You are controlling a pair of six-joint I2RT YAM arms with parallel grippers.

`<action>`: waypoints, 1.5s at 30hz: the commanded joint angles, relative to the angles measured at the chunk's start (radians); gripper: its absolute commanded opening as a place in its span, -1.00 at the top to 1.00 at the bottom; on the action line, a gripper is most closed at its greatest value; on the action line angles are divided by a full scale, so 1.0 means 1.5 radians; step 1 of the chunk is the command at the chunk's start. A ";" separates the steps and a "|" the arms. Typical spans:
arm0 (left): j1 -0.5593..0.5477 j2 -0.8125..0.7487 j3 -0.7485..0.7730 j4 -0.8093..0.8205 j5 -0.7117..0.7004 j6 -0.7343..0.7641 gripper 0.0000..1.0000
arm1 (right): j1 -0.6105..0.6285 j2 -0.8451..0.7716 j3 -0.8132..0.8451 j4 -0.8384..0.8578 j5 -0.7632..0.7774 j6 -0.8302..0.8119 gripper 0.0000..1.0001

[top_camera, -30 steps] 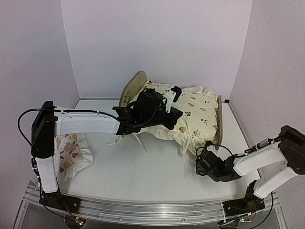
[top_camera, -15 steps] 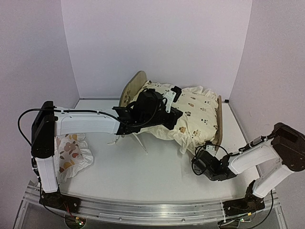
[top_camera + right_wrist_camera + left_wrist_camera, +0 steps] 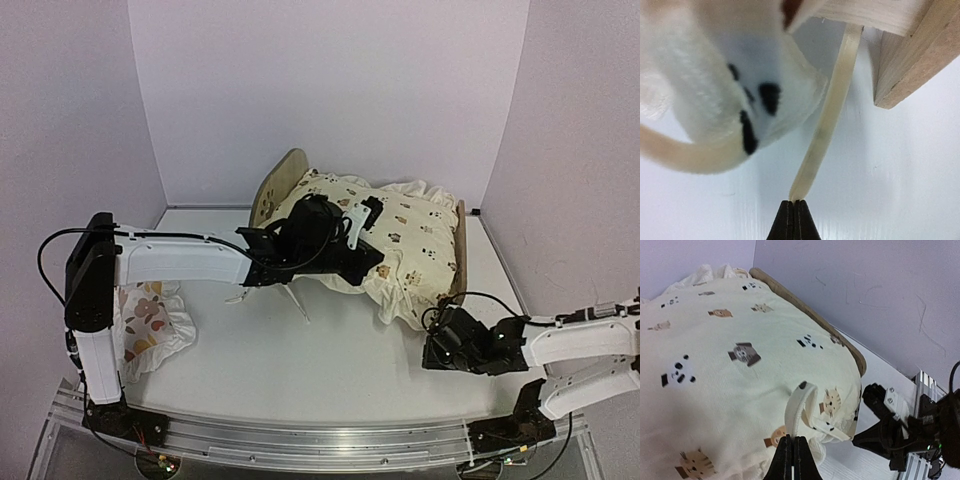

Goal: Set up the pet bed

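The pet bed stands at the back middle, arched headboard (image 3: 276,184) on the left and low footboard (image 3: 459,248) on the right. The cream animal-print cushion (image 3: 412,232) covers it and hides the striped base. My left gripper (image 3: 366,262) is over the cushion's near edge. In the left wrist view it (image 3: 793,441) is shut on a looped cushion tie (image 3: 798,407). My right gripper (image 3: 432,350) is low on the table below the footboard. In the right wrist view it (image 3: 794,203) is shut on the end of another cushion tie (image 3: 828,120), which runs up beside a wooden bed leg (image 3: 910,55).
A small white pillow with orange-brown prints (image 3: 150,320) lies on the table at the left, by the left arm's base. Loose ties (image 3: 292,293) hang down to the table below the cushion's near-left edge. Walls close the table at the back and sides.
My right arm has drawn back to the right, and its gripper has shifted a little rightward with the tie. My left gripper has edged slightly nearer with its tie.
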 commanded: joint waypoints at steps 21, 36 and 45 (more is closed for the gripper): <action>-0.130 -0.060 -0.123 -0.063 0.066 -0.105 1.00 | 0.005 -0.331 0.157 -0.391 -0.127 -0.075 1.00; -0.141 -0.041 -0.090 -0.071 0.066 -0.092 1.00 | 0.005 -0.268 0.384 -0.404 -0.175 -0.207 1.00; -0.140 0.009 -0.015 -0.101 -0.009 -0.046 1.00 | 0.005 -0.296 0.326 -0.424 -0.160 -0.181 1.00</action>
